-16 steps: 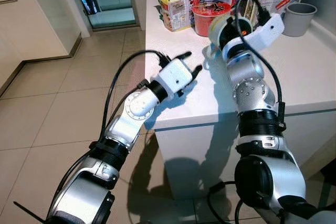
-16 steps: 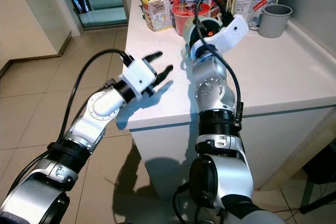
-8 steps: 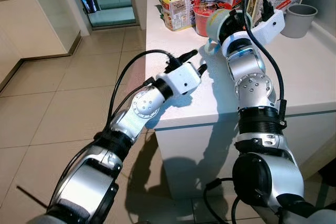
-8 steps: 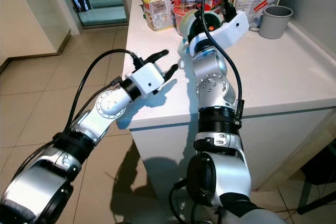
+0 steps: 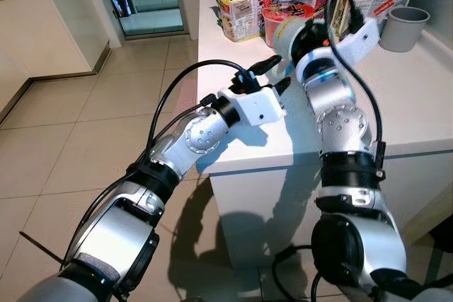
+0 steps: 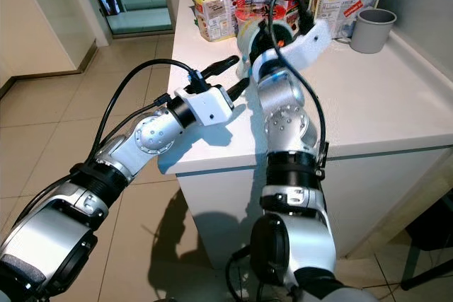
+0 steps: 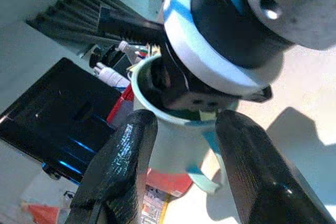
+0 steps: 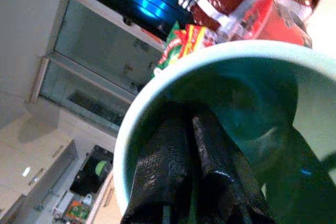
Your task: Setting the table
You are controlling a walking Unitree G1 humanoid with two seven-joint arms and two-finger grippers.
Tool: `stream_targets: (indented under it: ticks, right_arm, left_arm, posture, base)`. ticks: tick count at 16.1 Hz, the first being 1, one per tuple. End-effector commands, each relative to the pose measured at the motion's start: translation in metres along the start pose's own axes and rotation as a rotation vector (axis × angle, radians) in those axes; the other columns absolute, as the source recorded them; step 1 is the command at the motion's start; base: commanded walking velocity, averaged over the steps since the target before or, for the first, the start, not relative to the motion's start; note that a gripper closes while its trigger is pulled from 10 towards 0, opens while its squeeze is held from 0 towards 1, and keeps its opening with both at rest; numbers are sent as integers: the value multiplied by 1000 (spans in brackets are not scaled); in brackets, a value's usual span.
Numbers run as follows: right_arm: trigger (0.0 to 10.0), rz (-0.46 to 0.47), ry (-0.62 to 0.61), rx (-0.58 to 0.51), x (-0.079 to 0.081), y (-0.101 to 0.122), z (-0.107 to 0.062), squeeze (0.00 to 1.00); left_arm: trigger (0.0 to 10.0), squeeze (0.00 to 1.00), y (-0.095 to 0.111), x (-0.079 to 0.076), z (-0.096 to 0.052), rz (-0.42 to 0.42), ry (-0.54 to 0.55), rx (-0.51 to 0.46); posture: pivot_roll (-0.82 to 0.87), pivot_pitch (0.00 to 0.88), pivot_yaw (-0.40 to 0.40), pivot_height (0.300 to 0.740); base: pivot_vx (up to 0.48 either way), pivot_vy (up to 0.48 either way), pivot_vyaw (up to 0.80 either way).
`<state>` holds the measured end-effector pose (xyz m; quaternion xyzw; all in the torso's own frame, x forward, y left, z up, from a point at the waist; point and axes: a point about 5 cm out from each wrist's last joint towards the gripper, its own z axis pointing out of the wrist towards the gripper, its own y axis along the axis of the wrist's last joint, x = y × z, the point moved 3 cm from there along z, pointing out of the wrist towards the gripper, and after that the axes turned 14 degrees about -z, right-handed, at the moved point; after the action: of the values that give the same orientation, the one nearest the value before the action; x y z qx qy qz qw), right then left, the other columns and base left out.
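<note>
1. The mug (image 7: pixel 173 129) is held above the counter (image 5: pixel 425 97), near its left edge.
2. The right gripper (image 8: pixel 202 166) sits inside the mug.
3. The left gripper (image 5: pixel 274 76) reaches just left of the mug.
4. Food packets (image 5: pixel 244 1) stand behind the mug.
5. A cup (image 5: pixel 403 27) stands well right of the mug.

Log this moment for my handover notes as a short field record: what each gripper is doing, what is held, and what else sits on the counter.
surface: white counter
held item: pale green mug
right gripper: fingers together inside the mug, mug lifted near the counter's back
left gripper: open, fingers just short of the mug's handle, not closed on it
behind the mug: red noodle cup, snack packets
far right of counter: grey cup, upright
floor: beige tiles
</note>
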<state>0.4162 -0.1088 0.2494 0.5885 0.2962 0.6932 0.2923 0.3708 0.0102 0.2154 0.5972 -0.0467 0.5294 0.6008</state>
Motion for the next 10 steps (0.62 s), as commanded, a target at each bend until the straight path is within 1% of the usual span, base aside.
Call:
stream_targets:
  ticks: [1, 6, 8, 10]
  right_arm:
    - [10000, 2, 40, 5, 13, -1, -2, 0]
    - [10000, 17, 76, -9, 23, 2, -4, 0]
    - [10000, 38, 127, -30, 31, 5, -7, 0]
    - [10000, 38, 158, -41, 37, 8, -8, 0]
  left_arm:
    - [10000, 0, 1, 6, 2, 43, -3, -4]
    - [10000, 0, 5, 8, 8, 68, -1, -17]
    - [10000, 0, 8, 10, 12, 82, 4, -31]
    - [10000, 0, 11, 12, 15, 90, 8, -40]
  posture:
    - [39, 0, 77, 740]
    - [37, 0, 79, 740]
    - [37, 0, 78, 740]
    - [37, 0, 76, 740]
  base:
    - [0, 0, 0]
    - [0, 0, 0]
    - [0, 0, 0]
    - [0, 0, 0]
